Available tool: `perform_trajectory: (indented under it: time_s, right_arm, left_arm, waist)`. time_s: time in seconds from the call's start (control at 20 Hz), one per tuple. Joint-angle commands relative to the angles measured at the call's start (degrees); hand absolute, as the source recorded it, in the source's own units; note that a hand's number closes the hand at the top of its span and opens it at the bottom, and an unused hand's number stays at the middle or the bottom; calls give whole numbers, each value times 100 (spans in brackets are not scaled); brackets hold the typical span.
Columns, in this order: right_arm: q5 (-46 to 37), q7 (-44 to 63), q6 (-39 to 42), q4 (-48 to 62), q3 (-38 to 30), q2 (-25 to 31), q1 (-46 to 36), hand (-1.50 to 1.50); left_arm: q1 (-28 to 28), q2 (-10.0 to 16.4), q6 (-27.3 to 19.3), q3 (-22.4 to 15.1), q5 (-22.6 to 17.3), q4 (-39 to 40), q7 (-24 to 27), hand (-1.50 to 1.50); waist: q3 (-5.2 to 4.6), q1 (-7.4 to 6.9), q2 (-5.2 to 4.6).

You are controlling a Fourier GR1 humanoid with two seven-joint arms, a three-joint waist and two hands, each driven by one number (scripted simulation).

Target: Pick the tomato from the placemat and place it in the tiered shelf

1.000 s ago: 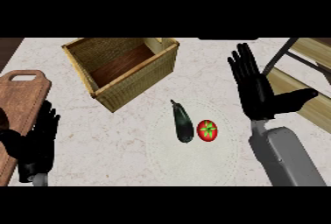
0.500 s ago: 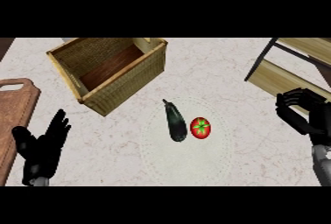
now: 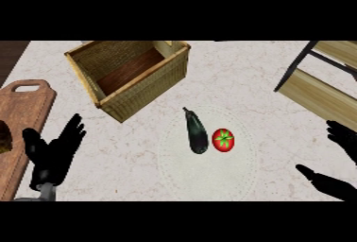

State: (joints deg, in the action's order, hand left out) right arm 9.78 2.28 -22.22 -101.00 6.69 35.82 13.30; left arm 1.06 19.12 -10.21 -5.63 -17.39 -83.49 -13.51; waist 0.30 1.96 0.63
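A red tomato (image 3: 223, 140) with a green star-shaped stem lies on a pale round placemat (image 3: 209, 175) in the middle of the counter. A dark eggplant (image 3: 196, 133) lies right beside it on the left. The tiered shelf (image 3: 320, 87), of light wood with a black frame, shows at the upper right. My right hand (image 3: 336, 163) is at the right edge, open, fingers spread, well to the right of the tomato and holding nothing. My left hand (image 3: 54, 153) rests open at the lower left, fingers up.
A woven basket (image 3: 129, 75) with a wooden floor stands behind and left of the placemat. A wooden cutting board (image 3: 24, 123) lies along the left edge, with a dark object (image 3: 4, 142) on it, cut off by the frame.
My right hand has dropped from high over the shelf to the lower right edge. The view has shifted, so the objects sit differently in frame. The left hand stays at the lower left.
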Motion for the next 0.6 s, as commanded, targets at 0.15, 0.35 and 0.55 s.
perform_trajectory:
  time_s: [0.15,0.35,0.55]
  right_arm:
    - [-56,1690,385,-2176,230,845,415,-150]
    - [-410,3164,413,-2360,445,1220,-174,-150]
    - [-873,4829,186,-2631,785,1289,-1028,-150]
  left_arm:
    - [-77,93,269,57,-37,439,-192,0]
    - [-151,-77,225,-89,88,325,-165,0]
    - [-450,-235,202,-131,200,628,-56,0]
  waist:
    - [-52,-75,-44]
    - [-47,-224,-71]
    - [-54,-282,-98]
